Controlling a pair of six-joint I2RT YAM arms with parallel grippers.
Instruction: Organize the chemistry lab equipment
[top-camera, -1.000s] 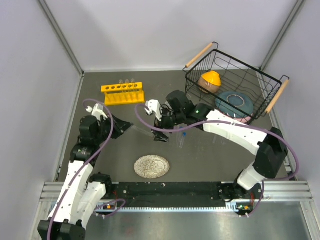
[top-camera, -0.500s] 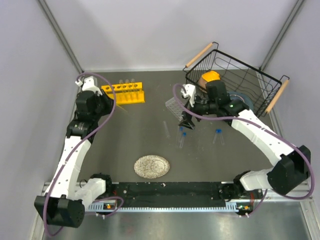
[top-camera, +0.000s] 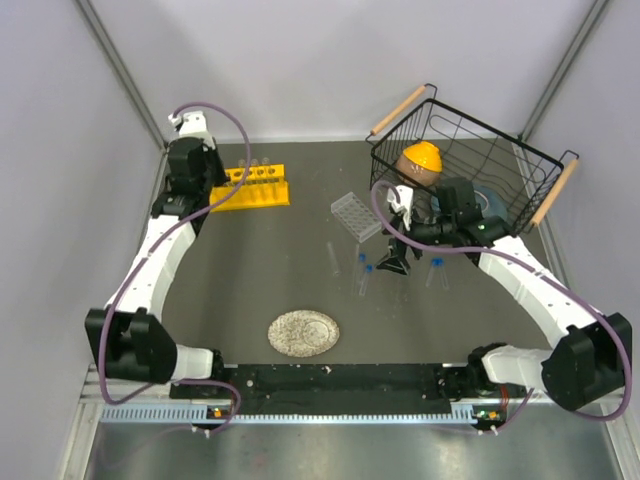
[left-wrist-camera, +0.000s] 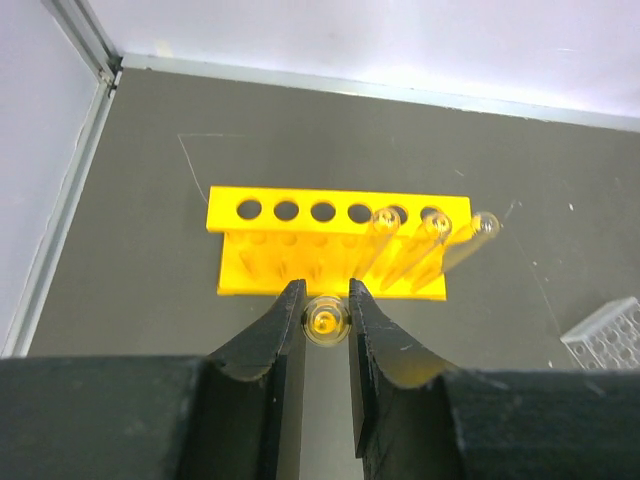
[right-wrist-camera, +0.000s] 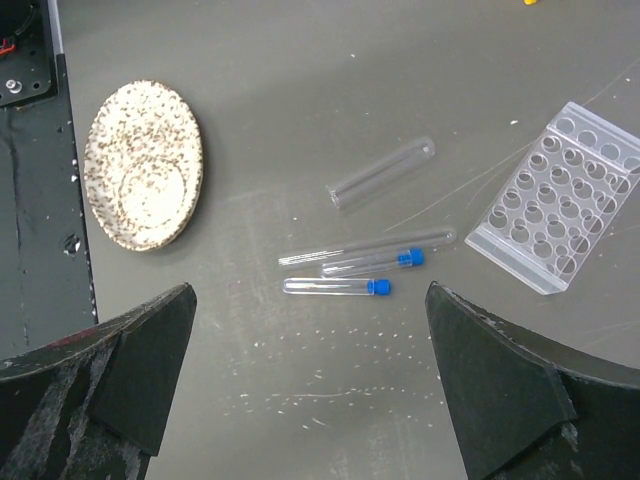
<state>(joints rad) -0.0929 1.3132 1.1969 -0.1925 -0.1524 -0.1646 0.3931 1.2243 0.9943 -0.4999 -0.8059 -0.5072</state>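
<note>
Left claw (left-wrist-camera: 325, 303) is pinched narrow on a clear test tube (left-wrist-camera: 326, 322). The wrist cam looks straight down the tube's mouth, with a finger pressed on each side. It hangs above the tabletop (top-camera: 300, 290), just in front of the yellow rack (left-wrist-camera: 300, 213). That rack sits close to the far left corner, long side along the far edge. Three more clear tubes (left-wrist-camera: 436, 226) stick up at one end of it, and I can't tell exactly which holes they're in. The other holes show as open circles.

Right claw (right-wrist-camera: 308, 300) is spread wide with nothing in it, hovering over the loose glassware around the middle of the tabletop. Right under it are two blue-capped vials (right-wrist-camera: 336, 287) lying on their sides, almost parallel. A long thin tube (right-wrist-camera: 366, 243) lies just beside them, and a shorter, fatter tube (right-wrist-camera: 381, 172) is a bit further off. Two more blue-capped vials lie off to the right of that claw in the top view. The clear grid rack (right-wrist-camera: 553, 200) sits flat just past the pile, toward the far edge, with no tubes in it.

The speckled plate (right-wrist-camera: 145, 165) is by the near edge, roughly centre. The black wire basket (top-camera: 470, 160) takes up the far right corner.
</note>
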